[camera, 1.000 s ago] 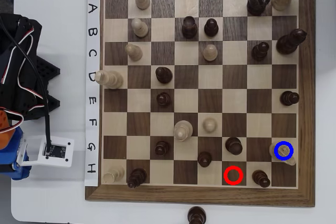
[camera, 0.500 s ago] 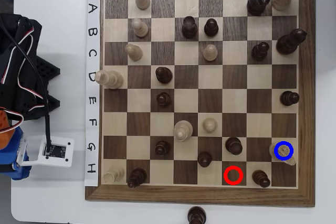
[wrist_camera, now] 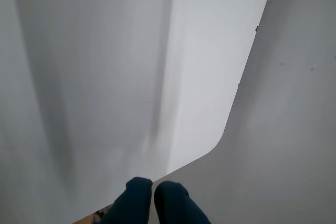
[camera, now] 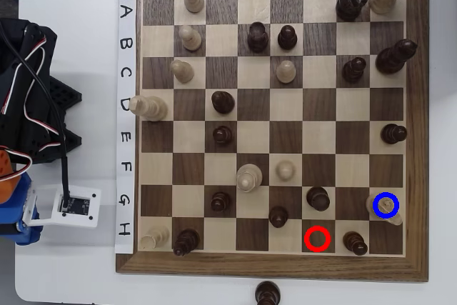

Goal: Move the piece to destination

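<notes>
In the overhead view the piece [camera: 386, 210], cream with a small rounded head, stands on the destination [camera: 376, 196], the light square at G8 under a blue ring. A red ring [camera: 318, 238] marks a bare dark square at H6. My arm [camera: 32, 105] is folded off the board at the left edge, far from the piece. In the wrist view my gripper [wrist_camera: 153, 195] shows as two dark blue fingertips [wrist_camera: 135, 198] pressed together with nothing between them, above the white table.
Dark and cream pieces are spread over the chessboard [camera: 128, 266]; a dark pawn [camera: 354, 242] and another [camera: 318, 197] stand near the rings. One dark piece [camera: 268, 293] sits off the board's near edge. The wrist view shows the table corner [wrist_camera: 220, 140].
</notes>
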